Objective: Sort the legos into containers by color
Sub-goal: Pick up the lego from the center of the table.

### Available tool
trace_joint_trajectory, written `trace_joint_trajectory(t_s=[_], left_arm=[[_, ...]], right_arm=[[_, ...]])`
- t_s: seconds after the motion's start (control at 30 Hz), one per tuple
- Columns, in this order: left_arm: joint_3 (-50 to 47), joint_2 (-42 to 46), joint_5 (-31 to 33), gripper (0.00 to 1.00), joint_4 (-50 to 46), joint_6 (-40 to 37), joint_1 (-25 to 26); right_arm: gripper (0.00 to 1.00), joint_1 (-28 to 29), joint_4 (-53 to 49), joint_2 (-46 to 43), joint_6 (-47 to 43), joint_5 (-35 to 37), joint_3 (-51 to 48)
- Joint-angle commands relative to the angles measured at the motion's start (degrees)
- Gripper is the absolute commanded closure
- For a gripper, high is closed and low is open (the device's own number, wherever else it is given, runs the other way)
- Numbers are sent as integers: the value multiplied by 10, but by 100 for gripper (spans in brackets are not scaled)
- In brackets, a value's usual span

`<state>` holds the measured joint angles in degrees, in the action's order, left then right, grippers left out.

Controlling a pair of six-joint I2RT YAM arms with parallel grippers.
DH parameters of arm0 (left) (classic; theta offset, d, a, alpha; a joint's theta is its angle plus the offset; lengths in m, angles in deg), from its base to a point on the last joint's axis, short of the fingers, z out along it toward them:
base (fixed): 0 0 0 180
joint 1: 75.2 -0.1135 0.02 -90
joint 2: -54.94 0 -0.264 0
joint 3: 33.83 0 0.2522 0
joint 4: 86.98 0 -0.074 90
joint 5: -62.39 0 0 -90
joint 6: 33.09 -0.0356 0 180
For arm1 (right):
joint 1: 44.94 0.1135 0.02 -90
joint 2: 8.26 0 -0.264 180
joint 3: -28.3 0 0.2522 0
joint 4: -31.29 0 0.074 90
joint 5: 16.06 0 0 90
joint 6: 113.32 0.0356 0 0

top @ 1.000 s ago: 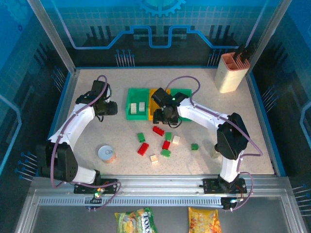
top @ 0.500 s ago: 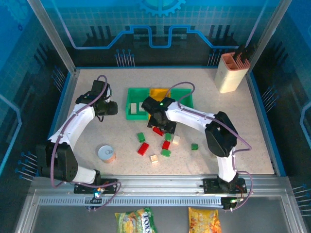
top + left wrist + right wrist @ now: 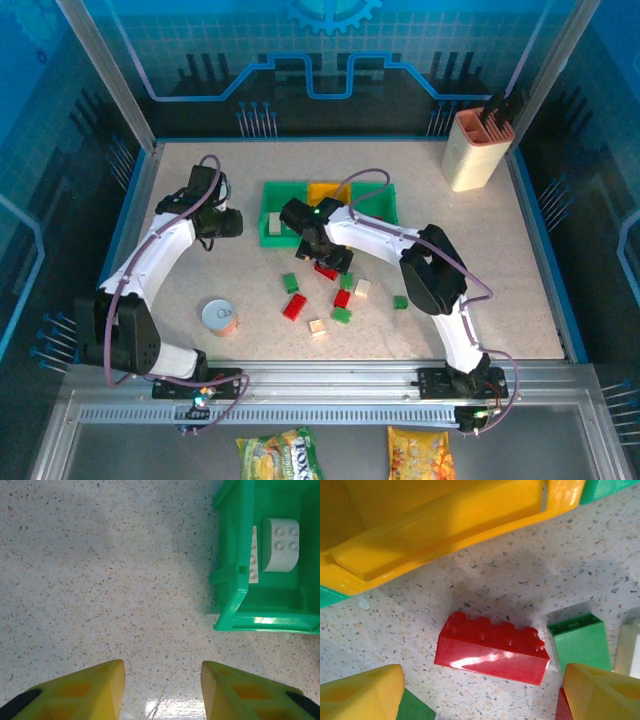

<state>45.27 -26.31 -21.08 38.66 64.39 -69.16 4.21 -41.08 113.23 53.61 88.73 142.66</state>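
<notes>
Speckled table [image 3: 90,570] open left of green bin [image 3: 231,575]; left gripper [image 3: 162,675] agape, empty; right gripper [image 3: 482,682] agape over red brick [image 3: 492,647].

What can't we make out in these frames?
- Top external: orange bin inside, largely covered by the right arm.
- Left wrist: second white brick, half behind the green bin wall; bin cut by the right edge.
- Right wrist: cream brick cut by the right edge; green piece mostly behind a finger.

The lego [image 3: 492,650] is red, the bin [image 3: 470,520] orange-yellow, the table [image 3: 520,570] speckled beige.
</notes>
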Motion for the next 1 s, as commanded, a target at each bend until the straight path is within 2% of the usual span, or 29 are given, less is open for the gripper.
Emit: trace_joint_trajectory(t_s=[0.0, 0.57, 0.83, 0.97], left_arm=[[-4, 0, -15, 55, -1, -1, -7], [-4, -3, -18, 55, -3, -1, -7], [-3, -5, -18, 55, -4, -2, -7], [-3, -5, -19, 55, -4, -1, -7]], right_arm=[[16, 9, -32, 23, 27, 11, 25], [13, 6, -30, 50, 42, -9, 13], [18, 6, -27, 53, 44, -5, 12], [24, 6, -25, 52, 45, -5, 9]])
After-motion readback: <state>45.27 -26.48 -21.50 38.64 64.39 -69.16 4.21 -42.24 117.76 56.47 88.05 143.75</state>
